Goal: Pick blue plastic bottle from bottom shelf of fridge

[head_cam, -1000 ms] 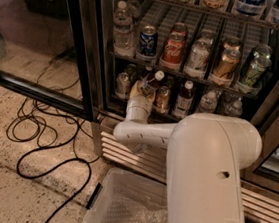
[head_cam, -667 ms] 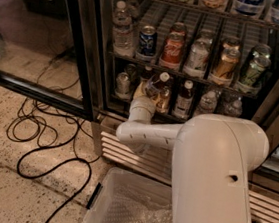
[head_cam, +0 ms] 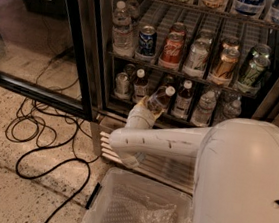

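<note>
Just above the middle of the frame the gripper [head_cam: 148, 110] is clamped round the lower body of the blue plastic bottle [head_cam: 160, 99], which leans cap-up to the right before the bottom shelf [head_cam: 191, 123] of the fridge [head_cam: 100, 53], its label hard to make out, the fingers mostly hidden.

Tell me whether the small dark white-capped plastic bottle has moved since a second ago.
Yes. The bottle, in the gripper at the bottom wire shelf, dropped lower and rightward relative to the red cola can.
</note>
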You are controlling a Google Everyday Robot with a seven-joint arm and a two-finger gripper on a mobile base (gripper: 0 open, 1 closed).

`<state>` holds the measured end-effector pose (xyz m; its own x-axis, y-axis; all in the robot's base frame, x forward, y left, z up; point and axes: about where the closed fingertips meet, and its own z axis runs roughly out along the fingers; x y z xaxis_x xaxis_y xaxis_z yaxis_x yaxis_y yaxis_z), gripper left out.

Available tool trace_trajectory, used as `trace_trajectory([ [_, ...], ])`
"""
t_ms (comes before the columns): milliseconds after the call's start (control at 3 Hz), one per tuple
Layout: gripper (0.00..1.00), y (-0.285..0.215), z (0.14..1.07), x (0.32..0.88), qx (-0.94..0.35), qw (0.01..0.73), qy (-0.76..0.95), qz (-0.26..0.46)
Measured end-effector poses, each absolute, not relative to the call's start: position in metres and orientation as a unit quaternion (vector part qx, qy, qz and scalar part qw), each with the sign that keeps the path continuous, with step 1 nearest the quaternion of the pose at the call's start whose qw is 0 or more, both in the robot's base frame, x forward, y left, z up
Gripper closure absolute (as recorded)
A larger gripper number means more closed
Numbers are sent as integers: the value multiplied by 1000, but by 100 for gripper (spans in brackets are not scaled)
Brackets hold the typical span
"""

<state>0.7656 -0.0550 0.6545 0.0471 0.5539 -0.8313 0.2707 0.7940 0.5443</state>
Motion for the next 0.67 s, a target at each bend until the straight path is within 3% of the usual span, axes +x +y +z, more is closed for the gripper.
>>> trace_trajectory([
  [667,100,-58,644,758,323,639,690,106],
])
